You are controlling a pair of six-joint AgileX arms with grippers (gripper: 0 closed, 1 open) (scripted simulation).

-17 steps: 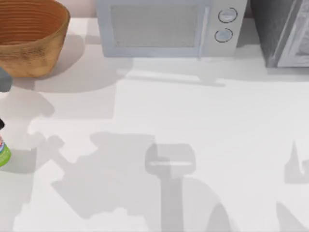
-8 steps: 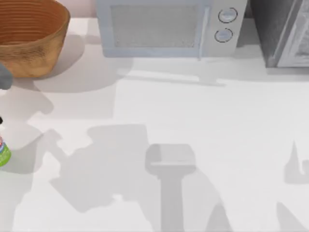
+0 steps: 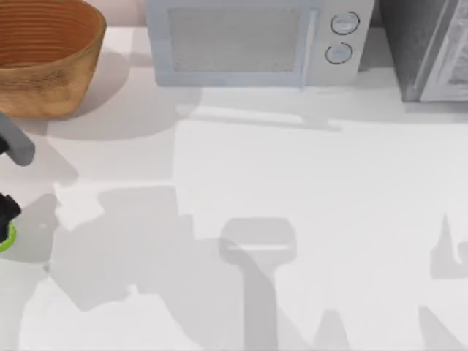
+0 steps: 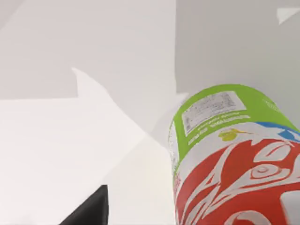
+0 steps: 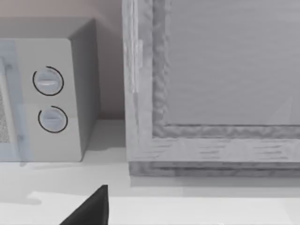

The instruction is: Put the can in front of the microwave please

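White tabletop, far left edge: the can (image 3: 6,237) sits there, well apart from the microwave (image 3: 252,44), with the left gripper (image 3: 7,208) right over it. Whether those fingers have clamped, I cannot tell. Looks like the grasping step; next, carry it rightward before the door.

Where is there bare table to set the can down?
The table lies bare from the microwave front to the near edge. The far-left corner holds the basket; the can and left gripper sit at the left edge.
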